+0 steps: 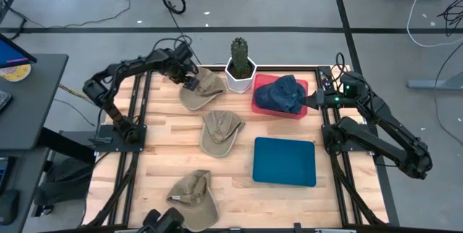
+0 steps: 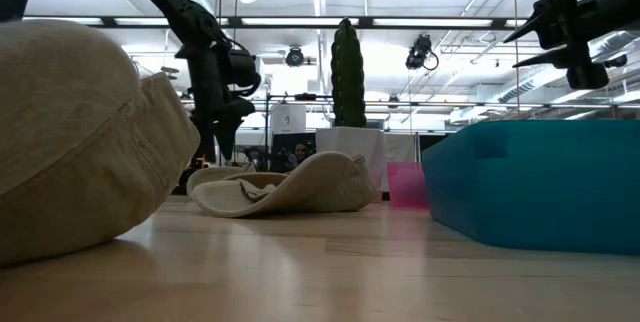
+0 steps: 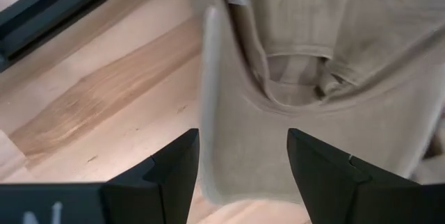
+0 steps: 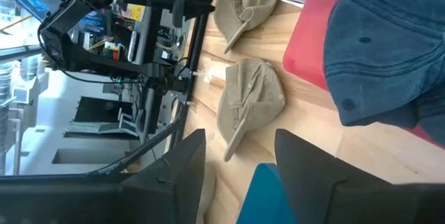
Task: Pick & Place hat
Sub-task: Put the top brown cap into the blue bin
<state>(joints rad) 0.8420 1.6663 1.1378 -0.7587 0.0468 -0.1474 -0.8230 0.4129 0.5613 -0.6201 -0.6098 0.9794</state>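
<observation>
Closest to the low camera is a big tan cap sitting at the near edge of the wooden surface, basically filling that side of the shot. Further back, the left tool hangs right over the far tan hat, fingers spread apart with the brim between them in the wrist view, nothing clamped yet as far as I can see. Another tan hat lies mid-surface, and a blue hat is already sitting on the red tray beside the cactus pot. The right tool is parked at the tray's edge, fingers apart and empty. My worry: the brim is floppy fabric, so a shallow pinch could slip or drag the hat, and the pot is close enough to bump. The teal tray is unused.
</observation>
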